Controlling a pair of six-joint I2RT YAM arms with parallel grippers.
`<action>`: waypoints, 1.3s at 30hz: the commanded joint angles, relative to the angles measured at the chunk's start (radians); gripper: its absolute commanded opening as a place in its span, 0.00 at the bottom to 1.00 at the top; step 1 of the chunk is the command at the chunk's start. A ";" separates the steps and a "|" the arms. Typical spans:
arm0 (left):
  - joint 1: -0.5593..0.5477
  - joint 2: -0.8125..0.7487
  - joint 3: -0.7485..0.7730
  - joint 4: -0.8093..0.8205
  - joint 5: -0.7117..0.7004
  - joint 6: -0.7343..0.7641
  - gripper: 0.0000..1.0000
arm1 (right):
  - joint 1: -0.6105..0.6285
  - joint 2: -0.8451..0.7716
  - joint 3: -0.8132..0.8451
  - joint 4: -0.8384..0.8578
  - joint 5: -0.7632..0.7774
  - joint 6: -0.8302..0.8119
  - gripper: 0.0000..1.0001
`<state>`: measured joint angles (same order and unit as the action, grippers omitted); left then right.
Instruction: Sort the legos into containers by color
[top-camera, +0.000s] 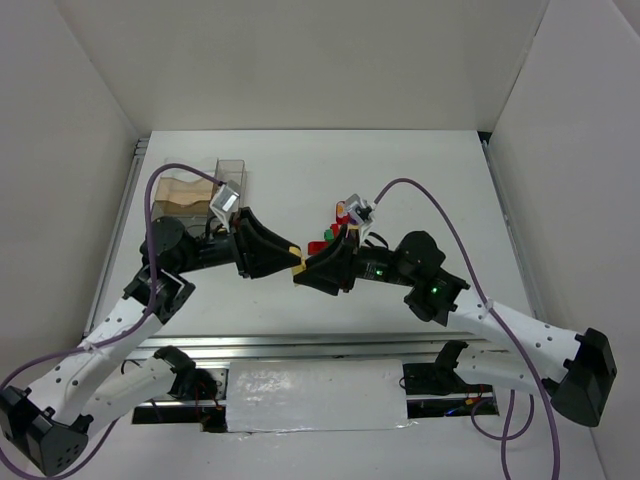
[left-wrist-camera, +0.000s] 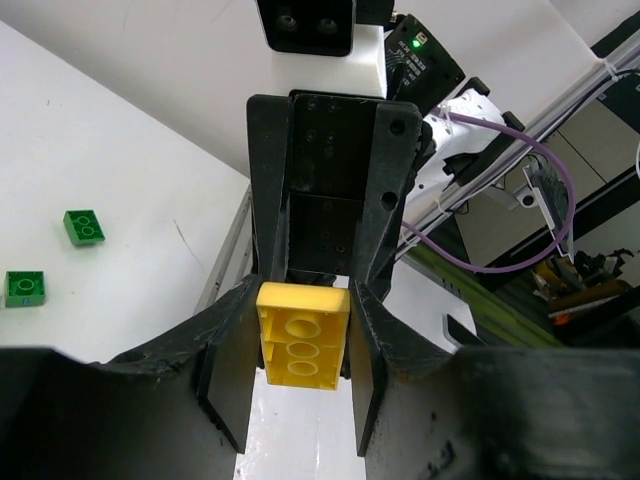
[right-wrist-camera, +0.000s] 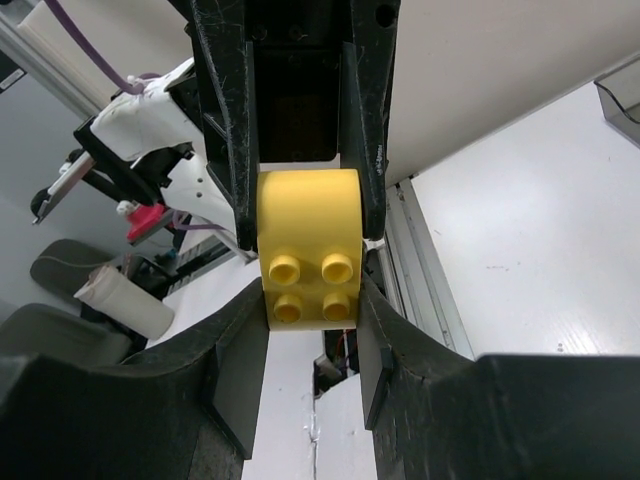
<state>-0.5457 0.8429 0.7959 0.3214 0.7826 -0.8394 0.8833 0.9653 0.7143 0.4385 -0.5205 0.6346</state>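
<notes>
Handover midway: yellow plastic lego brick (left-wrist-camera: 303, 345) clamped between right jaws and, from the opposite end, narrow left jaws, above white desk (top-camera: 420, 170). Could slip and drop beneath both jaws if released before left grip seats squarely.

A white table (top-camera: 420, 190) fills the scene, boxed in by plain white panels: one along its far edge (top-camera: 300, 60), one on the left (top-camera: 60, 150) and one on the right (top-camera: 580, 150). Grooved metal rails run down the table's left edge (top-camera: 128, 200) and right edge (top-camera: 505, 210), and a longer rail (top-camera: 320, 346) spans the near edge, with a crinkled white sheet (top-camera: 315, 398) just in front of it. The light is even and soft, leaving a faint sheen on the tabletop. Past the near edge the wrist views show a grey floor (right-wrist-camera: 40, 130), a roll of pale paper (right-wrist-camera: 125, 303) and blurred clutter with a green-edged surface (left-wrist-camera: 470, 290).
</notes>
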 joint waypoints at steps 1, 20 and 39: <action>-0.011 0.004 0.041 -0.009 0.052 0.031 0.01 | -0.001 0.019 0.056 0.029 0.033 -0.019 0.03; 0.735 0.537 0.396 -0.840 -1.018 -0.086 0.00 | -0.164 -0.189 -0.088 -0.373 0.432 -0.029 1.00; 0.851 0.877 0.451 -0.544 -0.775 -0.144 0.31 | -0.170 -0.109 -0.113 -0.314 0.310 -0.062 1.00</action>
<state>0.3035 1.7100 1.2026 -0.2798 -0.0315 -0.9585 0.7193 0.8463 0.5938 0.0814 -0.1955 0.5922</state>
